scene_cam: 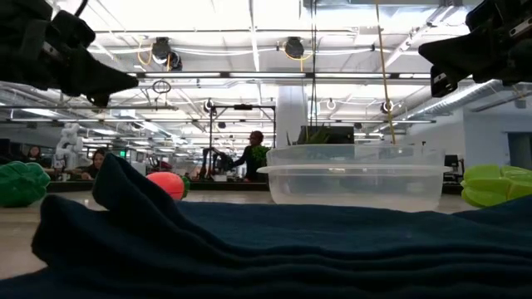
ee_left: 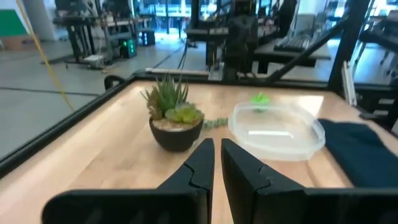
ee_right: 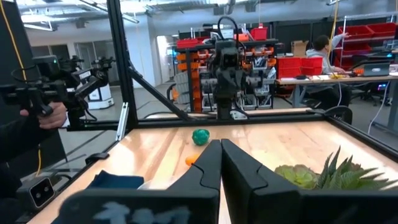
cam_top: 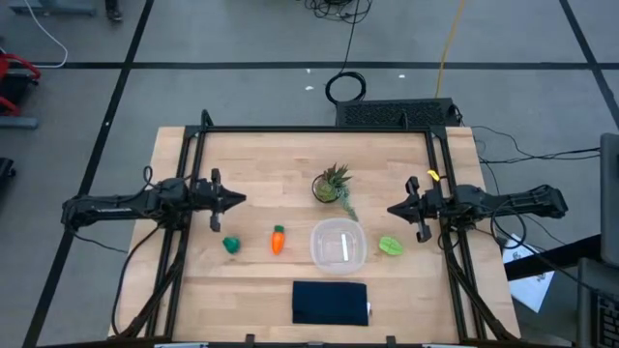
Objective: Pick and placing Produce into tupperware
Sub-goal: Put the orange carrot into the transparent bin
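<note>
No legible writing or brand marks appear on any item; one wooden table (cam_top: 193, 290) carries one dark cloth (cam_top: 330, 302) at its near edge, one clear tupperware (cam_top: 338, 245) at centre, and one potted plant (cam_top: 332, 185) just behind it; three produce pieces lie outside the tupperware: one carrot (cam_top: 278, 240) and one dark green piece (cam_top: 231, 245) to its left, one lime piece (cam_top: 391, 246) to its right; left gripper (cam_top: 242, 199) and right gripper (cam_top: 391, 209) hang above the table's sides, fingers pressed together, holding nothing.
</note>
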`<state>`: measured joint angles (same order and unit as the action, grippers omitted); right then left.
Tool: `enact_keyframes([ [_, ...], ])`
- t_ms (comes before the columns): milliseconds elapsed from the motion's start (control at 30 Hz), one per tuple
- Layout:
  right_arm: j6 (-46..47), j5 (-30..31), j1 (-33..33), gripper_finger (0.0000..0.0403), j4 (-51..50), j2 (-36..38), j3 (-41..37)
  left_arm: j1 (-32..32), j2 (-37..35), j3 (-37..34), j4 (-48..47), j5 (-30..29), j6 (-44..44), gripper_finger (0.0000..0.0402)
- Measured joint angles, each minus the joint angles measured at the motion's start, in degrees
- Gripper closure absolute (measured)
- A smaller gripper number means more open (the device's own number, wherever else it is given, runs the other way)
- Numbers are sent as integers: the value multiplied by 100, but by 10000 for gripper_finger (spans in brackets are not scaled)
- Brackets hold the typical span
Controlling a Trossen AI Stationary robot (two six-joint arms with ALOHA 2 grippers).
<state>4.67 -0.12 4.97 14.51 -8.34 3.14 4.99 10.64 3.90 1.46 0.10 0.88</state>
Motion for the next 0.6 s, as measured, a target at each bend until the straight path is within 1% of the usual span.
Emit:
enact_keyframes([
  [200,0,0,0,403,126,0,-1,-108,779,119,599,178,-255,371],
  [400,0,0,0,403,122,0,-1,-328,1688,553,603,143,-382,371],
  [600,0,2,0,403,118,0,-1,-420,2340,1046,613,136,-373,371],
])
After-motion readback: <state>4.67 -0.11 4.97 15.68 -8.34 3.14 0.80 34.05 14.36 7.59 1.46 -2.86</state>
